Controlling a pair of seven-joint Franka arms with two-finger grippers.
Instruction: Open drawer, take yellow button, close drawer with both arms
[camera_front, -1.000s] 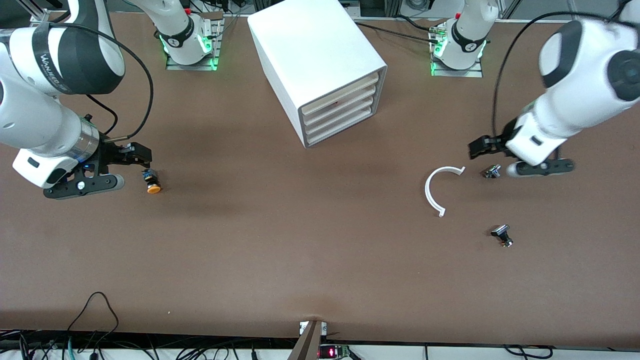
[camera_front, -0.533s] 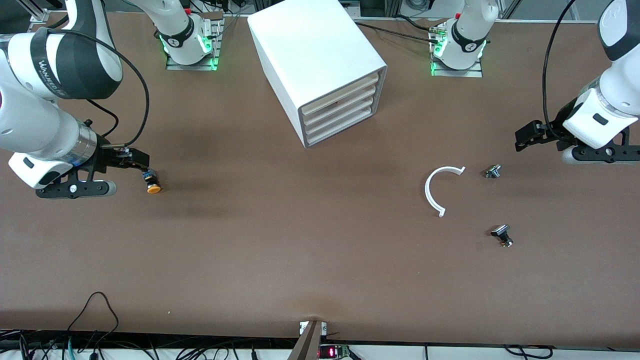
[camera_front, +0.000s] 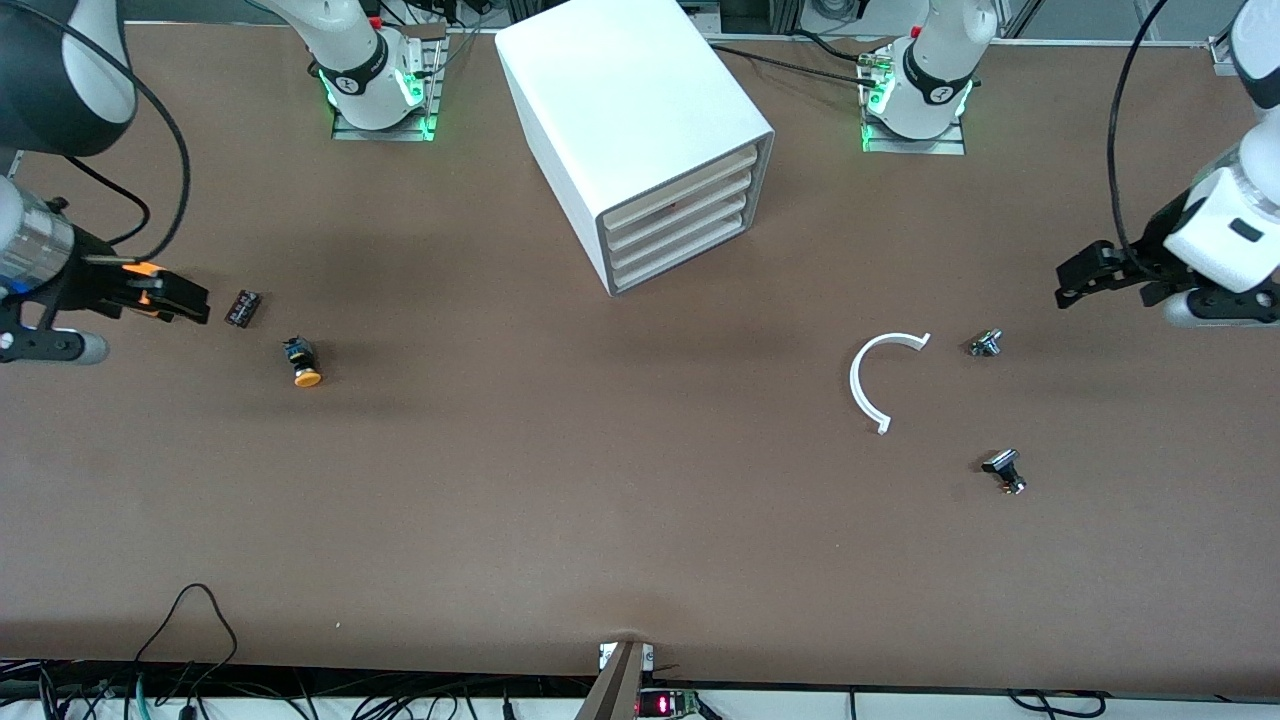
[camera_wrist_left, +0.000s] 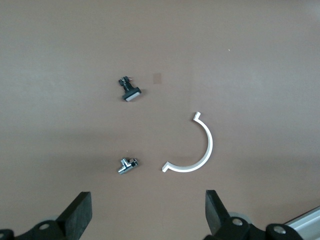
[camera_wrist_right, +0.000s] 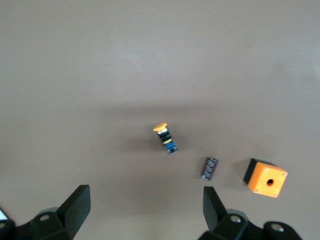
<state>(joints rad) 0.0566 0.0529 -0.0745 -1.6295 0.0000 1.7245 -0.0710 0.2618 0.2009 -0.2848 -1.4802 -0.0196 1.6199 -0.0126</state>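
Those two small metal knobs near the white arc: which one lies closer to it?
The silvery knob beside the white arc's upper tip. The black-capped knob lies farther from the arc and nearer the front camera.

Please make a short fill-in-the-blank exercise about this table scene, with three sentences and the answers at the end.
1. The button lies on the table with its ____ cap toward the front camera.
2. All four drawers of the cabinet are ____.
3. The curved white piece lies beside two small ____.

Answers: orange; closed; knobs
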